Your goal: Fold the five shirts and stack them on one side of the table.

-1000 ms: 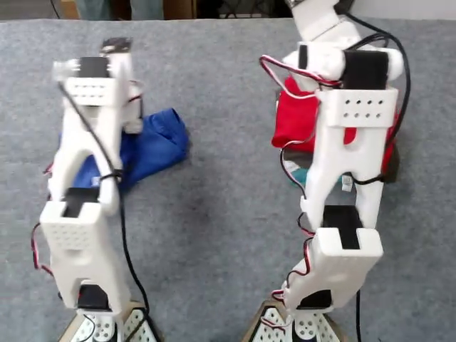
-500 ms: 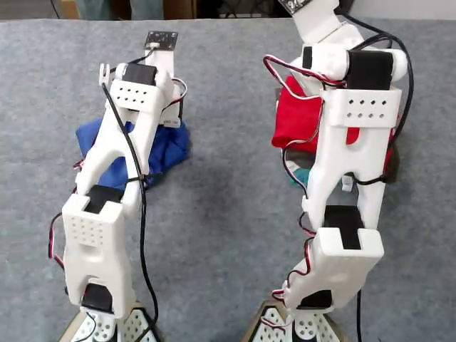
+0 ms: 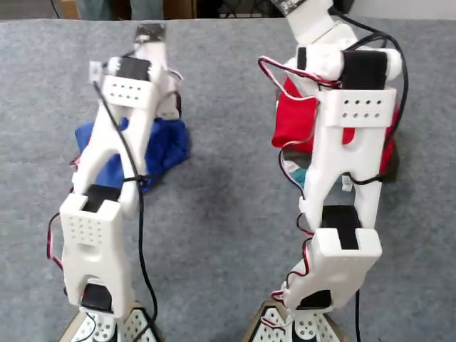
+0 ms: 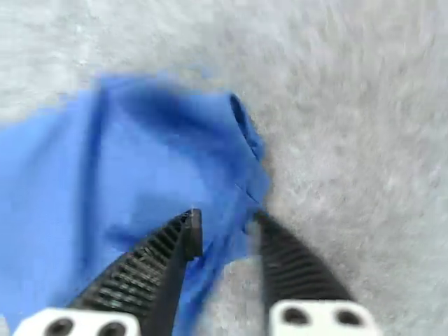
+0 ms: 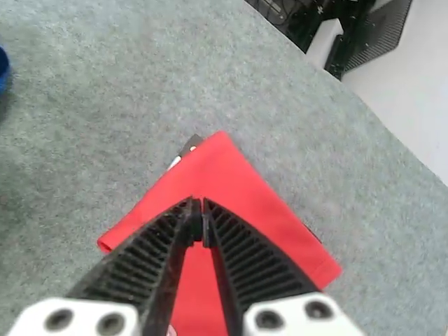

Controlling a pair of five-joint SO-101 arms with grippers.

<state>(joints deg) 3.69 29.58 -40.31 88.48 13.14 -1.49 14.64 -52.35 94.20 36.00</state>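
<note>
Grey felt is noted over the whole table (image 3: 228, 214). On its left half the blue shirt (image 3: 162, 146) is found crumpled, not yet folded, and partly covered by the left arm. Its long axis is judged to run aslant, from the near left toward the far middle of the table, with a bunched corner pointed toward the middle.

In the left wrist view the left gripper (image 4: 224, 227) is seen released. Its jaws are set apart astride the shirt's edge, with the bulk of the cloth off to one jaw's side and bare felt beyond the other. The left arm is plainly the nearer. A sound hold is judged to depend on that edge being taken between the jaws, not beside them.

The right gripper (image 5: 197, 208) is seen clenched, nothing visible between its jaws, over the red shirt (image 5: 273, 224), which is laid folded on the right half. A teal cloth (image 3: 296, 175) is glimpsed beside it.
</note>
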